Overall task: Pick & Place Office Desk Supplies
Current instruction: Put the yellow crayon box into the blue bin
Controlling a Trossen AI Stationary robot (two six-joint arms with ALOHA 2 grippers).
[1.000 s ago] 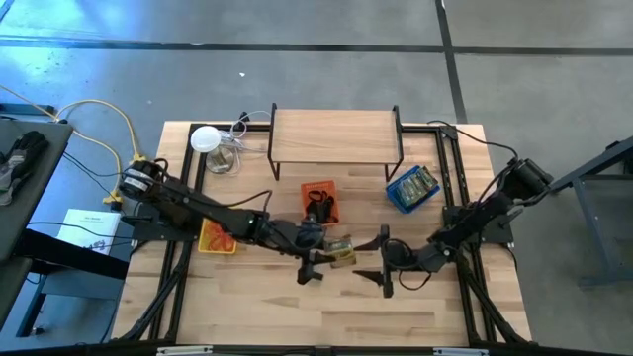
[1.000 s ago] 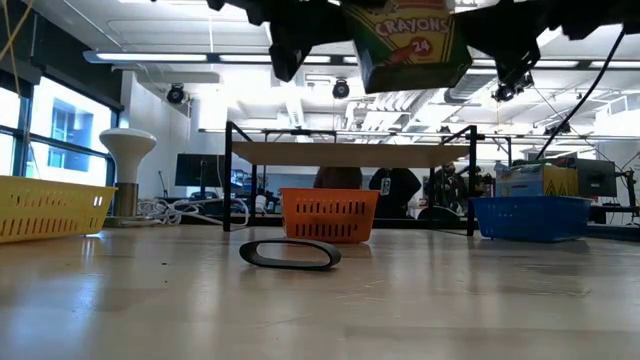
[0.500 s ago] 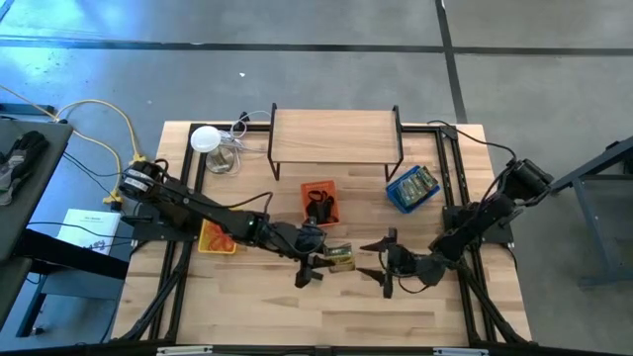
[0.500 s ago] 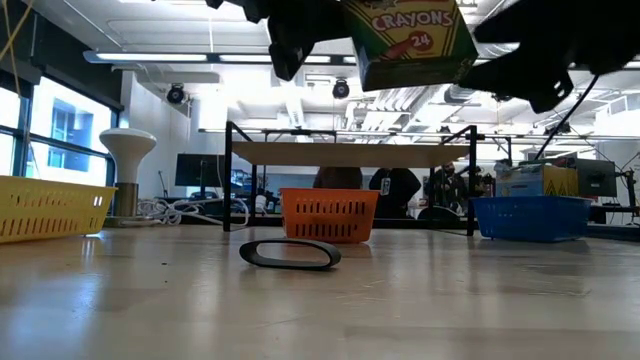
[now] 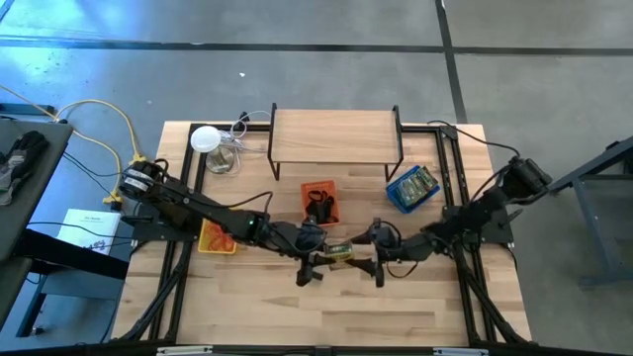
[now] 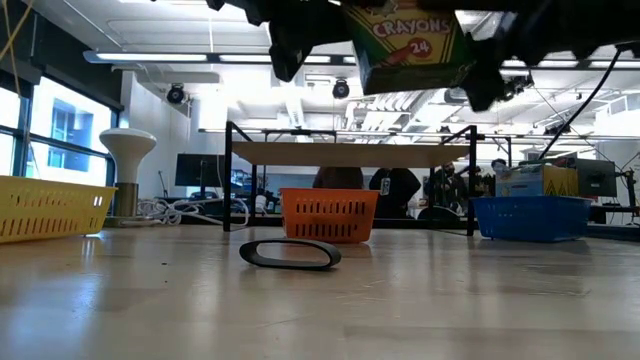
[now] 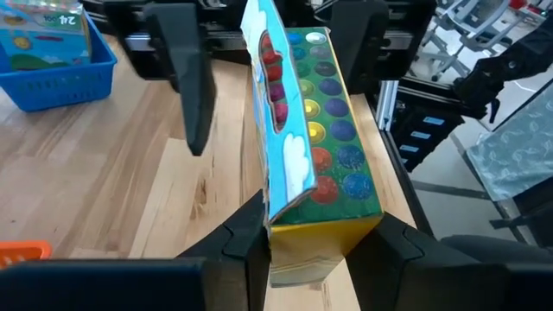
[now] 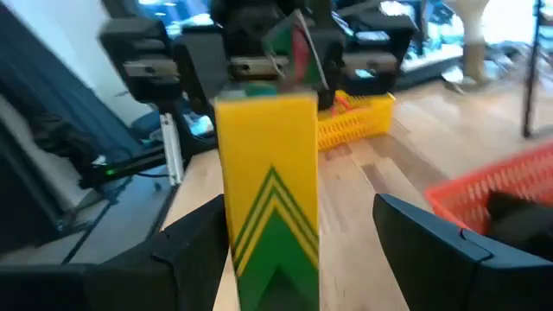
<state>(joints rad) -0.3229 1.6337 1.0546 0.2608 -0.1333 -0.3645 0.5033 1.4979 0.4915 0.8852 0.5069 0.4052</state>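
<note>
A green-and-yellow crayon box (image 5: 341, 250) hangs in the air over the table's middle, high in the low view (image 6: 410, 45). My left gripper (image 5: 318, 252) is shut on its left end. My right gripper (image 5: 376, 257) is open. Its fingers (image 7: 186, 82) stand on either side of the box's right end (image 8: 268, 199), and I see no touch. A black looped piece (image 6: 290, 255) lies flat on the table. Red-orange pieces fill the yellow tray (image 5: 218, 237), black pieces the orange tray (image 5: 318, 203), and packets the blue tray (image 5: 413, 186). My left gripper pinches the crayon box between its two fingers at the yellow end (image 7: 320, 250) nearest the wrist. The fingers (image 7: 246, 238) come roughly level from the table's left and lie along the box. The box is lifted clear and reaches out toward the right gripper.
A wooden shelf on a black frame (image 5: 336, 133) stands at the far edge, with a white lamp and cables (image 5: 213, 143) at its left. The orange and blue trays sit between the shelf and the arms, the yellow tray partly under my left arm. Bare wood lies along the near edge (image 5: 326, 307).
My right gripper has moved only slightly, and its open fingers stand around the box's right end. My left gripper has kept the box aloft in the same place.
</note>
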